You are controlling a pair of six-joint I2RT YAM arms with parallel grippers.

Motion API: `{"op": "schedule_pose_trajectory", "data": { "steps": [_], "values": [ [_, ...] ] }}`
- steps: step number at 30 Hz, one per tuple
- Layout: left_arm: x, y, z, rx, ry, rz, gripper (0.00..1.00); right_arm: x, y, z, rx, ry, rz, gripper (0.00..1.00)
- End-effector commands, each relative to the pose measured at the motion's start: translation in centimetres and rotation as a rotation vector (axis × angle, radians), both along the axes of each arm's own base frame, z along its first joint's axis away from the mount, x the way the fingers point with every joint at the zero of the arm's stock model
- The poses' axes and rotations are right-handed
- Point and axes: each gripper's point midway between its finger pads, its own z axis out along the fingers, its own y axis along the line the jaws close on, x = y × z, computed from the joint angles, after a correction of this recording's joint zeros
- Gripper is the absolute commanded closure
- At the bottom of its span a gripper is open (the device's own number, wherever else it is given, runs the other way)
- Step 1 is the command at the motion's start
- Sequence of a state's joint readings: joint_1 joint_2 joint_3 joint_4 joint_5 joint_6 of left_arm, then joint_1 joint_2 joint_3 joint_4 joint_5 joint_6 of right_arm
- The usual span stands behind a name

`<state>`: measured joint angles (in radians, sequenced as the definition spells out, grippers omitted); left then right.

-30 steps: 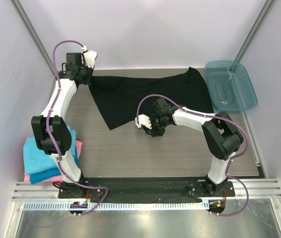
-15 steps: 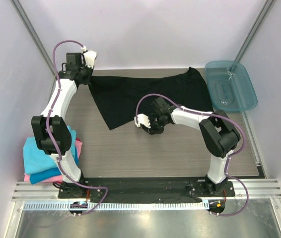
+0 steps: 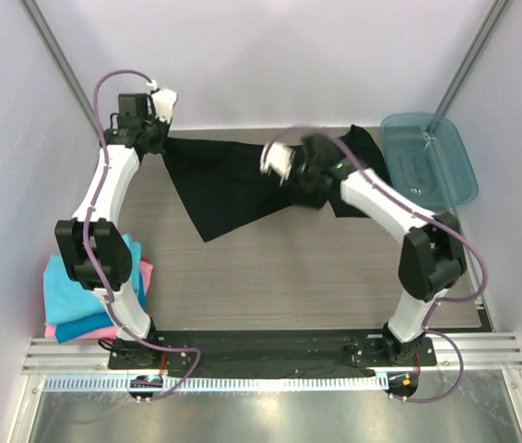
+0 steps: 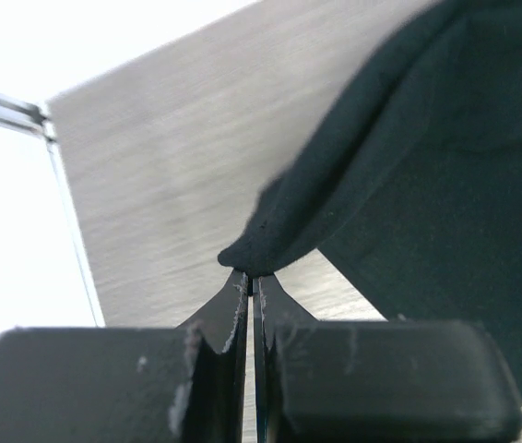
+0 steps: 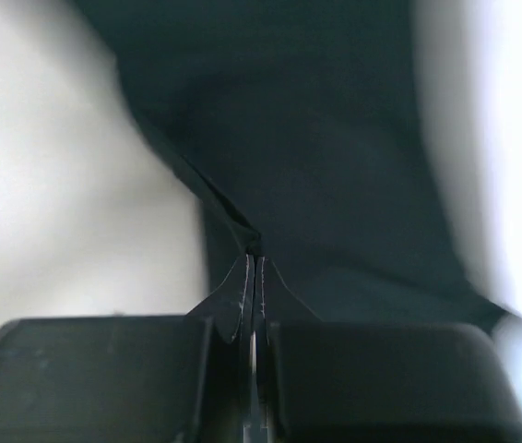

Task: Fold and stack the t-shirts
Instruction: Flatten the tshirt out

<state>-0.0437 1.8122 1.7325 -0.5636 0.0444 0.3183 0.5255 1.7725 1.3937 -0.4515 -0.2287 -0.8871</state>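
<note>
A large black t-shirt (image 3: 229,185) hangs stretched across the far half of the table. My left gripper (image 3: 157,140) is shut on its far left corner; in the left wrist view (image 4: 254,277) the cloth (image 4: 409,185) bunches at the fingertips. My right gripper (image 3: 305,177) is shut on the shirt's near edge and holds it lifted near the middle; in the right wrist view (image 5: 254,251) the black cloth (image 5: 335,138) runs through the middle of the frame. Folded turquoise, blue and pink t-shirts (image 3: 67,295) lie stacked at the table's left front. The chest mark and neck tag are hidden.
A translucent teal plastic tray (image 3: 427,159) stands at the far right corner. Metal frame posts run up both far corners. The wood-grain table (image 3: 289,277) shows bare in front of the shirt.
My right gripper has swung up and toward the far side, lifting the shirt's near edge off the table. The left gripper has held its corner with little movement.
</note>
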Motion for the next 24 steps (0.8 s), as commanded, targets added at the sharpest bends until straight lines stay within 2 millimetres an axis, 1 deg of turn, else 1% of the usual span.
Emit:
{"op": "schedule_pose_trajectory", "data": {
  "steps": [1,2,3,4,5,6,7,8,9,10,11,12,14,15,16,17,18,20,21,22,24],
  "values": [
    [-0.4,0.8,9.2,-0.001,-0.205,0.014,1.00,6.8,-5.0,16.9,0.158,-0.408,-0.299,0.99],
    [-0.4,0.9,10.9,-0.001,-0.240,0.017,1.00,7.4,-6.0,18.5,0.163,-0.446,-0.331,0.99],
    [-0.5,1.1,11.9,-0.001,-0.260,0.022,1.00,8.4,-8.8,20.1,0.143,-0.498,-0.429,0.99],
    [-0.5,1.2,12.8,-0.004,-0.277,0.023,1.00,8.9,-9.7,22.6,0.171,-0.550,-0.468,0.99],
    [-0.5,1.3,13.6,-0.003,-0.291,0.026,1.00,9.2,-10.7,24.3,0.182,-0.590,-0.502,0.99],
    [-0.8,1.2,15.6,-0.005,-0.327,0.019,1.00,9.5,-12.3,25.6,0.177,-0.627,-0.555,0.99],
    [-0.9,1.1,16.5,-0.004,-0.342,0.013,1.00,9.4,-13.1,28.3,0.203,-0.682,-0.579,0.99],
    [-1.1,1.0,17.7,-0.006,-0.366,0.007,1.00,9.4,-13.6,29.7,0.211,-0.719,-0.593,0.99],
    [-1.4,0.9,19.4,-0.010,-0.404,-0.002,1.00,9.2,-14.0,31.1,0.219,-0.751,-0.601,0.99],
    [-1.7,0.8,20.6,-0.008,-0.432,-0.008,1.00,8.5,-14.6,33.5,0.239,-0.802,-0.617,0.99],
    [-2.1,0.8,21.8,-0.010,-0.458,-0.011,1.00,8.2,-14.8,34.9,0.244,-0.840,-0.615,0.99],
    [-2.6,0.7,23.6,-0.008,-0.497,-0.015,1.00,7.8,-15.1,36.1,0.251,-0.869,-0.620,0.99],
    [-3.5,0.6,25.6,-0.005,-0.542,-0.025,1.00,6.4,-16.0,39.2,0.275,-0.945,-0.637,0.99],
    [-4.0,0.7,27.0,-0.003,-0.576,-0.026,1.00,5.8,-16.4,40.2,0.265,-0.976,-0.641,0.99],
    [-4.5,0.7,27.6,0.000,-0.589,-0.027,1.00,5.1,-16.9,41.5,0.272,-1.008,-0.652,0.99],
    [-4.9,0.7,28.3,0.000,-0.606,-0.028,1.00,4.0,-17.6,43.3,0.291,-1.054,-0.673,0.99],
    [-5.6,0.7,29.3,0.001,-0.629,-0.027,1.00,3.4,-18.0,44.2,0.301,-1.078,-0.679,0.99],
    [-6.4,0.6,30.5,0.002,-0.655,-0.035,1.00,1.7,-18.9,47.0,0.332,-1.141,-0.695,0.99],
    [-7.2,0.6,31.5,0.007,-0.682,-0.040,1.00,1.1,-19.2,48.1,0.347,-1.164,-0.700,0.99],
    [-7.5,0.5,31.9,0.010,-0.692,-0.044,1.00,0.0,-19.7,50.0,0.368,-1.207,-0.704,0.99],
    [-8.4,0.3,33.1,0.021,-0.719,-0.064,1.00,-1.2,-20.2,51.9,0.382,-1.257,-0.704,0.99]
  ]
}}
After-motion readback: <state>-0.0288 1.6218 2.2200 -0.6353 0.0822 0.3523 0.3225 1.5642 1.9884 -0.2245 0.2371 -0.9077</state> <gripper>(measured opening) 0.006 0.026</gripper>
